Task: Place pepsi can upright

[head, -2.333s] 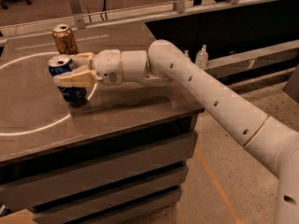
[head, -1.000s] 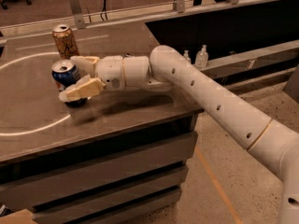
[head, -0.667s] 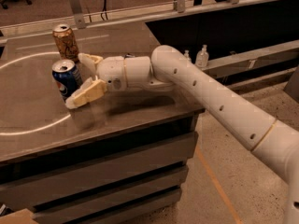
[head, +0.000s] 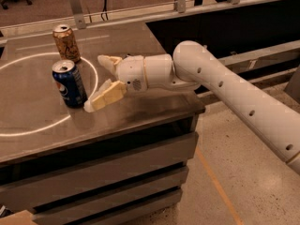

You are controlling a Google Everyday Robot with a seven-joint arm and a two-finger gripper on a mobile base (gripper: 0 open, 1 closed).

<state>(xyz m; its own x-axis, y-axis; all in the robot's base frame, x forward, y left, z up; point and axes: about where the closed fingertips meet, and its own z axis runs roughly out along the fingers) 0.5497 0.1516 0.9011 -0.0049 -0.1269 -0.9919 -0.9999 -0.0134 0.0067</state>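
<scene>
While the blue aluminium pepsi can with the silver top stands upright on the dark metal bench, you have the white gripper just to its right, jaws spread wide and holding nothing. The lower jaw's tip sits right by the can's base; whether it touches, you cannot tell. A sideways swing of the arm from here could tip the can, or shove it towards the tan can standing behind it. Back out straight, away from both.
</scene>
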